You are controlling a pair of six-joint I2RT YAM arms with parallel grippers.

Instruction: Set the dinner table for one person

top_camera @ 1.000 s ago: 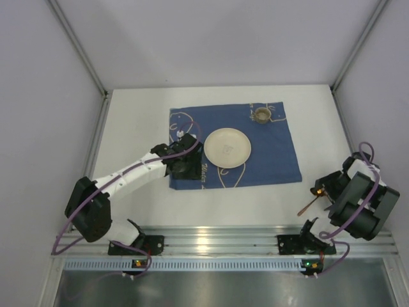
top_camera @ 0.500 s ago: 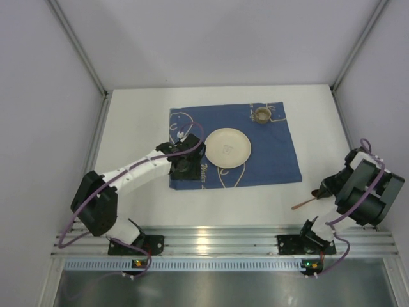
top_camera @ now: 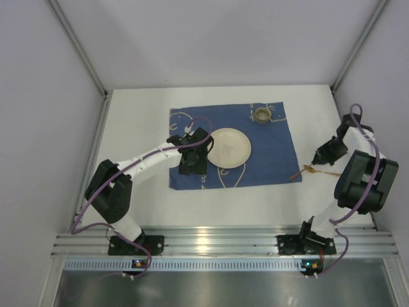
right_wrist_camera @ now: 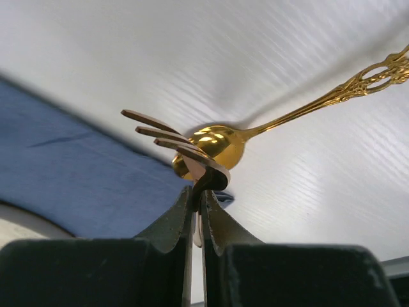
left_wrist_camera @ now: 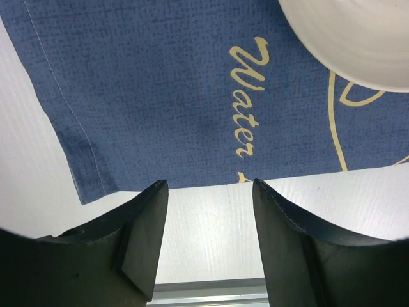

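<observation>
Far right of the top view, the right gripper (right_wrist_camera: 199,192) has its jaws pinched on a fork (right_wrist_camera: 163,135), with a gold spoon (right_wrist_camera: 217,146) against it. Centre-left, the left gripper (left_wrist_camera: 208,208) hovers with jaws apart over the blue cloth (left_wrist_camera: 160,83), beside the plate (left_wrist_camera: 358,38).

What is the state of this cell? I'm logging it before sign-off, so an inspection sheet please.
Surface: white dinner table, blue cloth spread mid-table.
Job's things: plate and small cup on the cloth; gold fork and gold spoon at the right gripper.
Clutter: nothing seen.
Grippers: left gripper open, empty, over the cloth's left part; right gripper shut on the gold fork, right of the cloth.
Cables: purple cables run along both arms, none seen snagged.
Surroundings: white walls; aluminium rail along the near edge.
</observation>
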